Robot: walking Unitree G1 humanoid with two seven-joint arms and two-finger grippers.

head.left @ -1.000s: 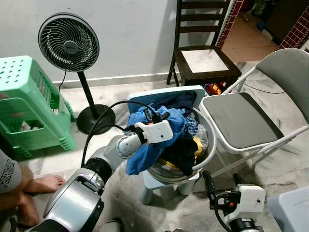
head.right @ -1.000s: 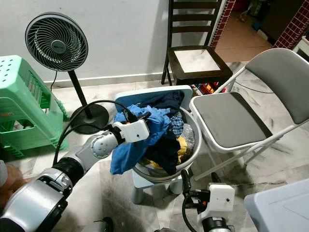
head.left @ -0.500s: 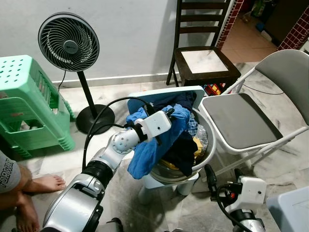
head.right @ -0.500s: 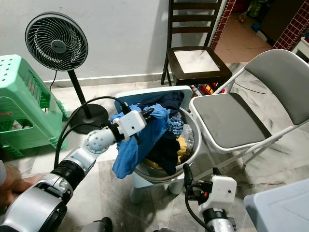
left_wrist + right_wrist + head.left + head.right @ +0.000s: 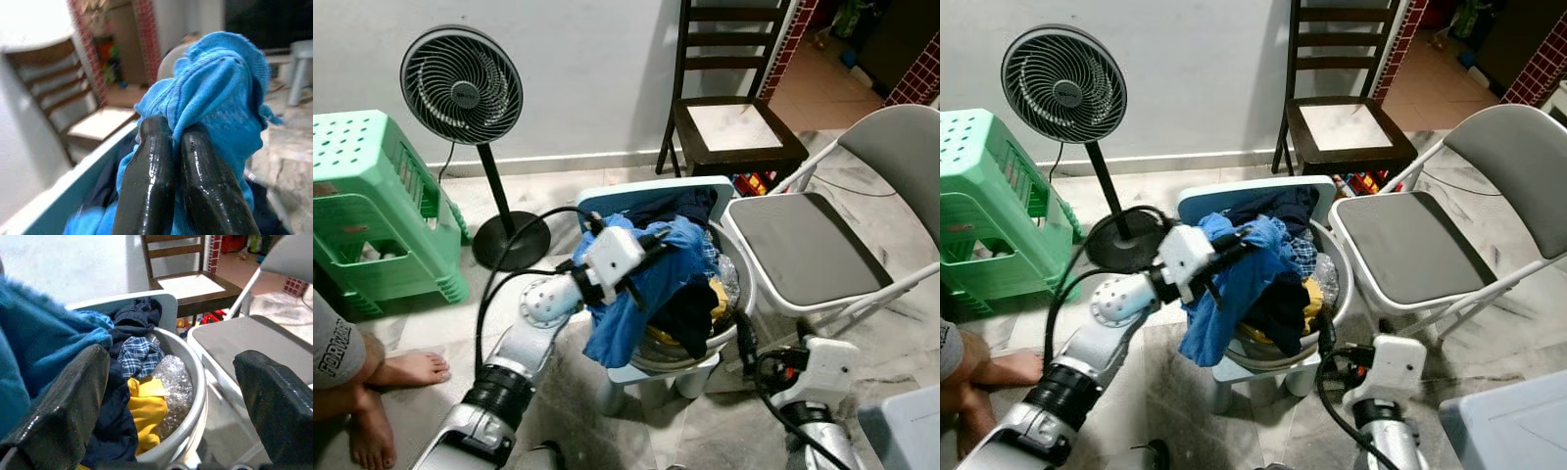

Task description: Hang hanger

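My left gripper (image 5: pixel 651 243) is shut on a bright blue garment (image 5: pixel 641 294), holding it up over the near-left rim of a grey basin (image 5: pixel 736 311) heaped with laundry. In the left wrist view the two black fingers (image 5: pixel 149 161) pinch a fold of the blue cloth (image 5: pixel 220 83), and the rest hangs down outside the basin. Dark navy, checked and yellow clothes (image 5: pixel 142 396) lie inside. My right gripper (image 5: pixel 773 335) is open, low at the basin's near-right side, its fingers (image 5: pixel 63 406) spread wide and holding nothing.
The basin rests on a pale blue stool (image 5: pixel 651 191). A grey folding chair (image 5: pixel 798 245) stands close on the right, a dark wooden chair (image 5: pixel 734 122) behind. A standing fan (image 5: pixel 462 86) and green plastic stools (image 5: pixel 372 206) are at left. A person's feet (image 5: pixel 401 370) are near left.
My left gripper has raised the blue garment higher and drawn it slightly toward me. My right gripper has risen closer to the basin's side. The camera shifted a little.
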